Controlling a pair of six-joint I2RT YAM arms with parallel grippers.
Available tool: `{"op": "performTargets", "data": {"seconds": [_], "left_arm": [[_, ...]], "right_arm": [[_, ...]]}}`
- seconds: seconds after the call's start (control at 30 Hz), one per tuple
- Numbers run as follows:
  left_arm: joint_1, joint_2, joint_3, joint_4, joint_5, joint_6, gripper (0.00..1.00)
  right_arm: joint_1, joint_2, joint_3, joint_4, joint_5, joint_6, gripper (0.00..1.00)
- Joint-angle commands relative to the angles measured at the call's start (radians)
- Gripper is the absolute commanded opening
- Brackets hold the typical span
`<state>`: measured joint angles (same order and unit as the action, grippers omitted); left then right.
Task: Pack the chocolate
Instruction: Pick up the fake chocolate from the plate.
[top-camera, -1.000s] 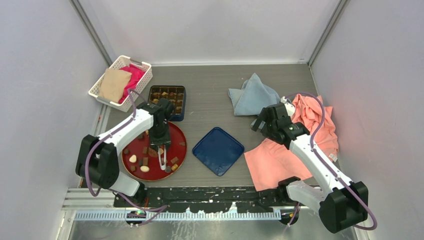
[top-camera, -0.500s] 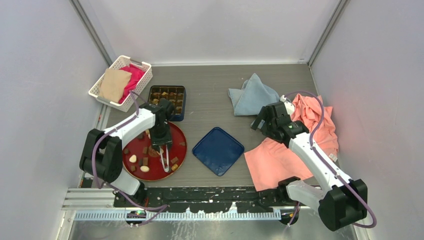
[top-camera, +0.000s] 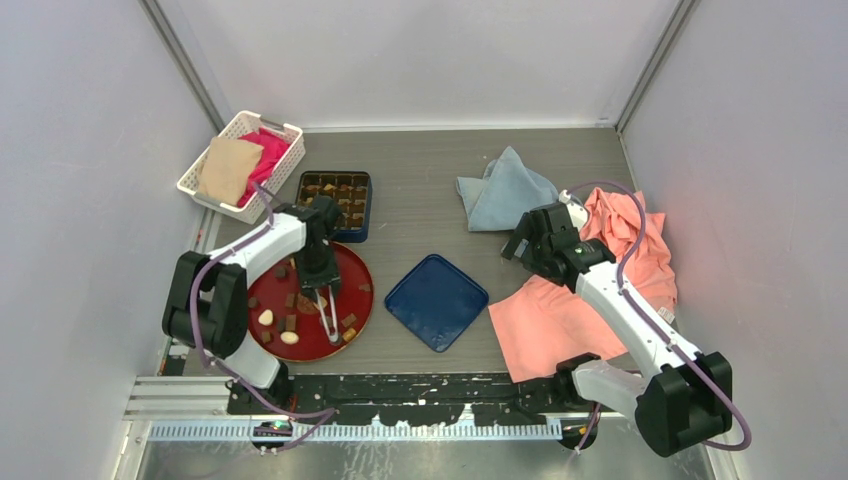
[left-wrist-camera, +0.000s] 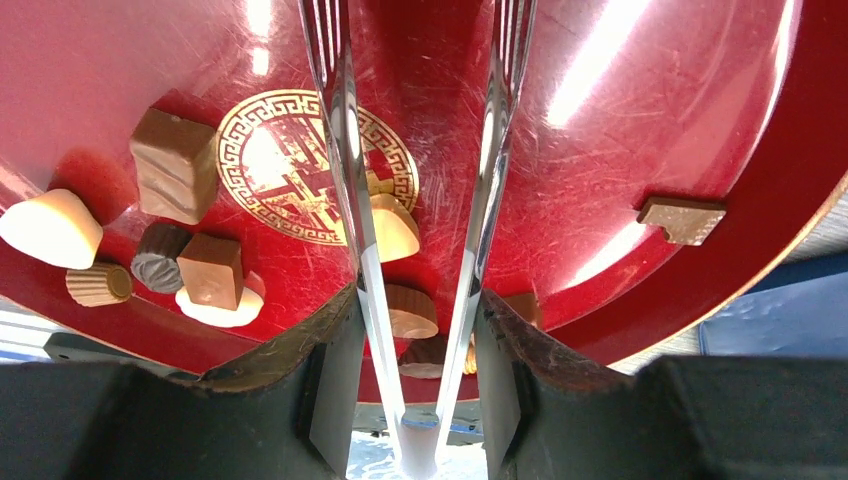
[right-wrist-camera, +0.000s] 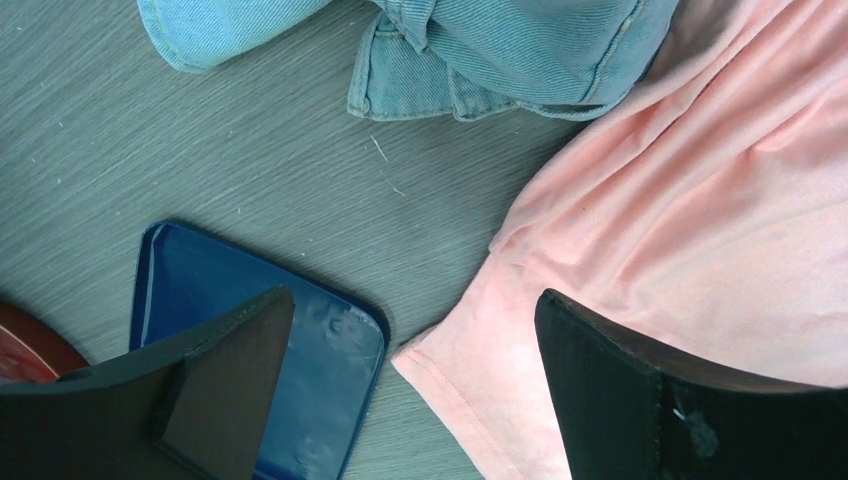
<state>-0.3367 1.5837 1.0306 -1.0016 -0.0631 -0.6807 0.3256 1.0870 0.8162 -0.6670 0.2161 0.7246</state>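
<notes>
Chocolate pieces (left-wrist-camera: 392, 228), judged light and slick, were scattered on the red plate (left-wrist-camera: 640, 120), best pinched across their sides by tongs (left-wrist-camera: 345, 150) clamped in the left end effector (left-wrist-camera: 415, 375); the right end effector (right-wrist-camera: 415, 330) was spread wide.

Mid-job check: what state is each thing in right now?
left fingers, shut on the tongs
tongs, arms apart, over the plate
chocolate, many pieces loose on the plate
box, open, some pieces inside
blue tray, empty, lying flat
right fingers, open, empty

Plain pale grey walls (top-camera: 420, 60) enclose a grey wood-grain table (top-camera: 420, 170) under even light.
</notes>
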Motion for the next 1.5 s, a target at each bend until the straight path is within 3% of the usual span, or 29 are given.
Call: {"op": "performTargets", "data": {"seconds": [0.0,0.37,0.77,1.27,1.47], "left_arm": [[0.033,0.003,0.045,0.018,0.008,0.015,0.43],[0.047,0.055,0.087,0.016,0.059,0.075,0.39],[0.047,-0.055,0.111,-0.073,0.099,0.102,0.0],[0.046,-0.1,0.29,-0.217,0.076,0.193,0.0],[0.053,0.034,0.514,-0.261,0.039,0.278,0.0]], "right_arm": [[0.004,0.001,0.05,0.027,0.015,-0.007,0.96],[0.003,0.013,0.066,0.025,0.012,-0.004,0.96],[0.003,0.012,0.051,0.036,0.012,0.002,0.96],[0.004,0.014,0.039,0.059,-0.004,0.005,0.96],[0.003,-0.016,0.033,0.039,0.022,0.014,0.96]]}}
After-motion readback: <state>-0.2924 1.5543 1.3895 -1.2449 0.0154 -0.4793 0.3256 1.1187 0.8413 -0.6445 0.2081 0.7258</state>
